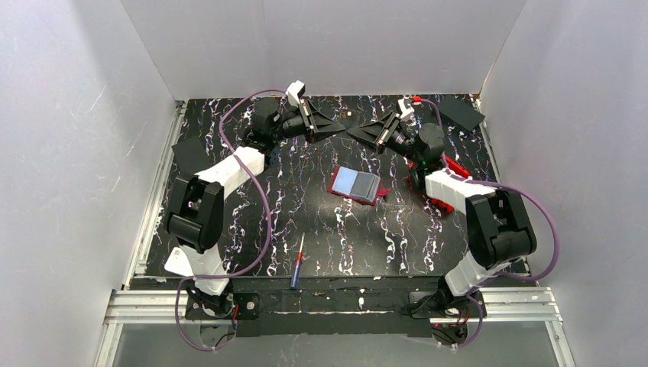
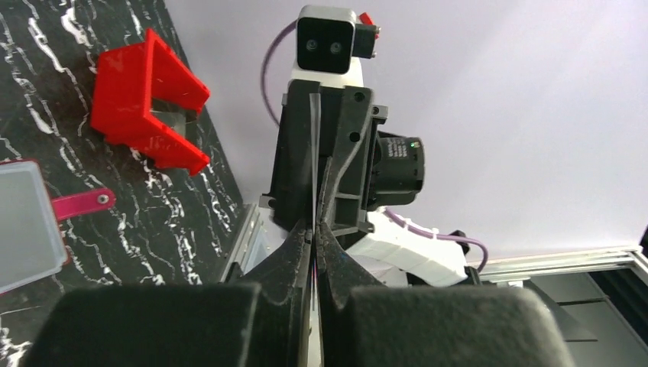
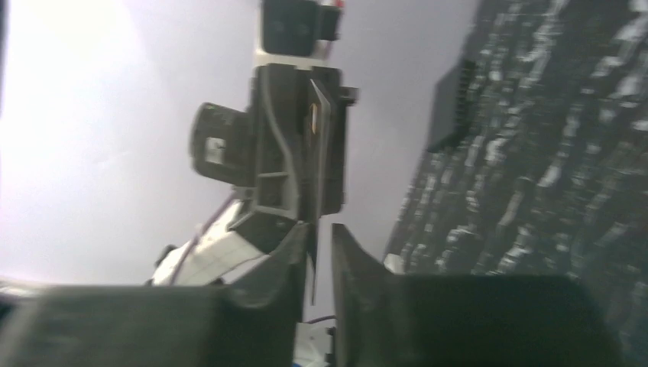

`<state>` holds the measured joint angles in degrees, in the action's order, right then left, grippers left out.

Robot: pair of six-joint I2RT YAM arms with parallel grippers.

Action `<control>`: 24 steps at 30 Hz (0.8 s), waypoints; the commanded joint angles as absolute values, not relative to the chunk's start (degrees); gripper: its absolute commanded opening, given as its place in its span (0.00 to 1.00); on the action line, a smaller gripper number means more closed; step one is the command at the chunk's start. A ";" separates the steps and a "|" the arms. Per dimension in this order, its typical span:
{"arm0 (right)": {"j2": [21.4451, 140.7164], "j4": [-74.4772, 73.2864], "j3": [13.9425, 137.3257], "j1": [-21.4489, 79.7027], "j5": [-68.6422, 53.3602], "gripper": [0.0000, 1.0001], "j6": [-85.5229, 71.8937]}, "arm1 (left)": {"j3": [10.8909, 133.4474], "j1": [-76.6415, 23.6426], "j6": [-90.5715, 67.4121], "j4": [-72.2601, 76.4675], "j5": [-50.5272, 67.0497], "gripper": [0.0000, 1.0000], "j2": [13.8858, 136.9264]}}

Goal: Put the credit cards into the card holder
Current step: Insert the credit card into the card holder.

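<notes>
The card holder [image 1: 355,184] lies open in the middle of the table, a red case with a grey-blue pocket face up; its corner also shows in the left wrist view [image 2: 27,225]. Both arms meet tip to tip above the back of the table. My left gripper [image 1: 334,127] [image 2: 315,237] is shut on a thin credit card [image 2: 313,130], seen edge-on. From the opposite side my right gripper [image 1: 361,131] [image 3: 321,245] is opening around the same card [image 3: 312,267], whose edge lies against one finger with a narrow gap beside it. That view is blurred.
A red open-topped bin [image 1: 456,170] [image 2: 149,99] sits under the right forearm. Flat black squares lie at the back right [image 1: 462,113] and at the left [image 1: 191,153]. A red and blue pen-like tool [image 1: 296,262] lies near the front edge. White walls enclose three sides.
</notes>
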<state>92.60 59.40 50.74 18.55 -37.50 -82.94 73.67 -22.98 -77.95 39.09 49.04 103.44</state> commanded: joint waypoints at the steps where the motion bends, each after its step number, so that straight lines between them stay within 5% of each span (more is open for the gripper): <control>1: 87.57 27.22 54.40 17.07 -35.28 0.44 -60.17 | 75.20 -20.78 -66.43 32.62 50.57 0.00 103.58; 3: 86.55 10.91 57.69 16.70 -29.52 0.56 -43.64 | 76.77 -19.02 -58.16 24.37 55.12 0.00 105.02; 7: 89.90 4.47 60.20 16.61 -30.52 0.54 -35.20 | 78.93 -18.45 -50.08 17.26 59.66 0.00 108.68; 15: 100.28 1.38 61.73 16.70 -33.09 0.14 -27.30 | 80.36 -19.57 -42.44 10.96 57.69 0.00 115.98; 24: 101.91 -3.15 60.55 16.61 -28.50 0.02 -23.37 | 87.54 -22.51 -29.51 -5.70 53.68 0.00 121.82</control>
<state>103.00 -0.56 59.86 16.73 -30.94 -27.20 83.00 -21.26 -38.20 3.88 54.72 122.04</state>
